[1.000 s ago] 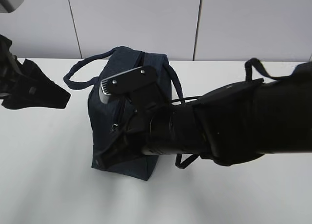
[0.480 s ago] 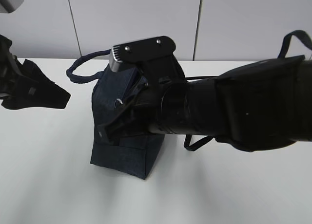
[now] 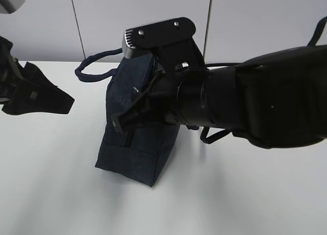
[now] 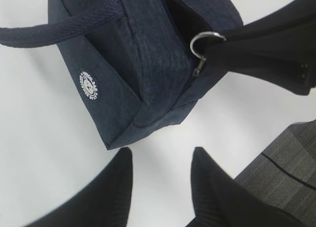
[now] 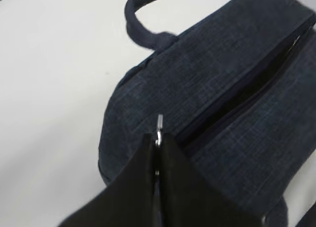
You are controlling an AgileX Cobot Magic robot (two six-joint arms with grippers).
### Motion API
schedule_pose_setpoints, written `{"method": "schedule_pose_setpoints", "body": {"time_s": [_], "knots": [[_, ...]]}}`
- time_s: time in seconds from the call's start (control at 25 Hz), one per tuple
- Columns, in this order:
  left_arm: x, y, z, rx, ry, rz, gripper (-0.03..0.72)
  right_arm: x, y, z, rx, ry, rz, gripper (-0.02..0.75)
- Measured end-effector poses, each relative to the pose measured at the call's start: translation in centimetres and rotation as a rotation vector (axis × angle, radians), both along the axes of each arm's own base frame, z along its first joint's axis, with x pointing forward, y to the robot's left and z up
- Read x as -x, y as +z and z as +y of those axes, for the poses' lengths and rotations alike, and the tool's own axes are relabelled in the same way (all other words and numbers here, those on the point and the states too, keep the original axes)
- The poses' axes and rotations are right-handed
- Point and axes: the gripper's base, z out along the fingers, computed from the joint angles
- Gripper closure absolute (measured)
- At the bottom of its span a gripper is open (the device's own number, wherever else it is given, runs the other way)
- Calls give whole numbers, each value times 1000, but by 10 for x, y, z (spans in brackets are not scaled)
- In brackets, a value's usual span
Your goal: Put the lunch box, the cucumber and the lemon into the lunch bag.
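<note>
**Robot Arm Worked Bag Zipper; No Food in Sight**

The right gripper [image 5: 157, 153] had its jaws pressed together on the silver ring pull [image 4: 203, 42] of the lunch bag [image 3: 134, 138], which stood slightly tilted near the middle of the table [image 3: 245, 194]. The zipper showed a dark gap along the top in the right wrist view, so the bag appeared partly open. The left gripper [image 4: 160, 182] hovered just beside the bag's near end with its fingers spread, holding nothing. One loop handle [image 3: 94, 66] stuck out toward the left. Neither the lunch box, the cucumber nor the lemon appeared in any view, and whether any already sat inside the bag could not be told. By that reckoning the job seemed to be at its opening stage, with the packing left to do. The table was plain white and matte; behind it ran a pale panelled wall [image 3: 138, 20] with thin vertical seams.
</note>
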Motion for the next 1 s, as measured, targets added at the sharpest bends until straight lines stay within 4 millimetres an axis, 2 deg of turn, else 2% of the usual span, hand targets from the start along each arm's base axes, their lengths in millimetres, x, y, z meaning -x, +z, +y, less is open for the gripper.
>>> {"method": "schedule_pose_setpoints", "body": {"time_s": [0.16, 0.32, 0.64, 0.88, 1.0], "knots": [[0, 0, 0, 1, -1, 0, 421, -6, 12, 1, 32, -8, -63, 738], [0, -1, -2, 20, 1, 21, 421, -7, 15, 1, 39, -7, -76, 738], [-21, -29, -12, 11, 14, 106, 415, -7, 14, 1, 40, -9, -75, 738], [-40, -49, -19, 28, 57, 125, 321, -7, 14, 1, 40, -9, -75, 738], [-48, -52, -21, 39, 86, 99, 284, -7, 14, 1, 40, -9, -75, 738]]}}
